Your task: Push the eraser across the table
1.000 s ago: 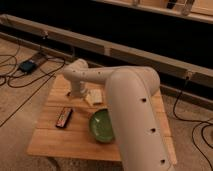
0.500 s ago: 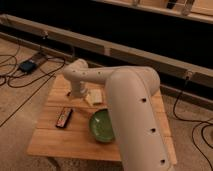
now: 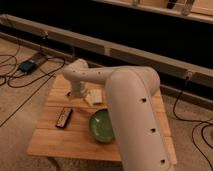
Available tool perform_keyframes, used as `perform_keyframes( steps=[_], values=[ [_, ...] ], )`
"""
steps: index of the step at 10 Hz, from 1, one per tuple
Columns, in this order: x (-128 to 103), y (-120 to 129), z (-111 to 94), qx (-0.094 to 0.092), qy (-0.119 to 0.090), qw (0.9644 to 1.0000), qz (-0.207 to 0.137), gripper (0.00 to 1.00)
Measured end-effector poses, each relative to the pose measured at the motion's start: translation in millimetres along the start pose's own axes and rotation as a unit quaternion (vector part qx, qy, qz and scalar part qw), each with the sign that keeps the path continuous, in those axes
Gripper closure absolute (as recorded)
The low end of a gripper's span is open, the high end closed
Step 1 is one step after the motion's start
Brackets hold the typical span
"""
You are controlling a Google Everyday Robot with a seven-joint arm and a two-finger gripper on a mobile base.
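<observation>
- The eraser [image 3: 64,117] lies flat on the table [image 3: 75,145], in the left half of the plank top. Its long side runs roughly front to back, slightly tilted.
- The gripper [image 3: 77,93] is a little above the table top behind the eraser, toward the far edge. It is apart from the eraser, not touching, and bare planks show between the two.
- Grip state: cannot be told, as the wrist end appears only as a pale shape pointing downward.
- A small pale block [image 3: 95,97] sits just beside the gripper, on its right in the view.
- A green bowl [image 3: 102,125] stands upright to the right of the eraser — near it but apart. Its right rim is partly covered by the robot's large white arm [image 3: 135,115].
- Off the table, cables and a dark box [image 3: 27,65] lie on the floor at the left.
</observation>
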Motion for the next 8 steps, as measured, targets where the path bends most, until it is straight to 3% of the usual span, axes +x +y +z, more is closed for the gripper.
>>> perform_keyframes(
  steps=[5, 8],
  values=[
    [1, -1, 1, -0.001, 0.001, 1.0, -0.001, 0.2],
    [8, -11, 13, -0.009, 0.013, 0.9998, -0.007, 0.2]
  ],
)
